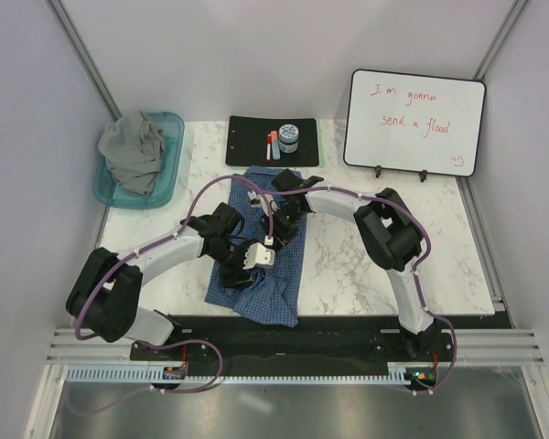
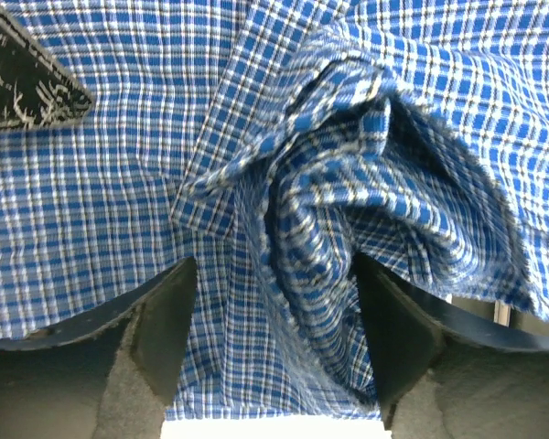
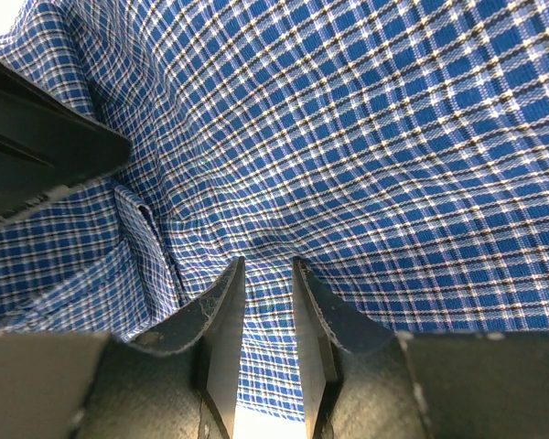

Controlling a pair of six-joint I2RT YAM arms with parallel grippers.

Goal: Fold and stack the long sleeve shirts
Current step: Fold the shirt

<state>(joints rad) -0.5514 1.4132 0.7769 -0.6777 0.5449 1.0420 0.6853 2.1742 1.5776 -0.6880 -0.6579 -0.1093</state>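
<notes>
Checked shirt (image 1: 261, 293) (bunched), left jaws wide, right jaws narrow

Pale walls (image 1: 256, 55) enclose a white marble-patterned table (image 1: 366, 265), a whiteboard (image 1: 414, 121) propped at its back right.

Top view looks down over the whole table (image 1: 348, 265); both wrist views hang close over its checked shirt (image 1: 267, 294).

White arm links (image 1: 162, 251) with black joints, purple cables (image 1: 194, 199) (pincer fingers (image 2: 165, 334) scuffed black).
</notes>
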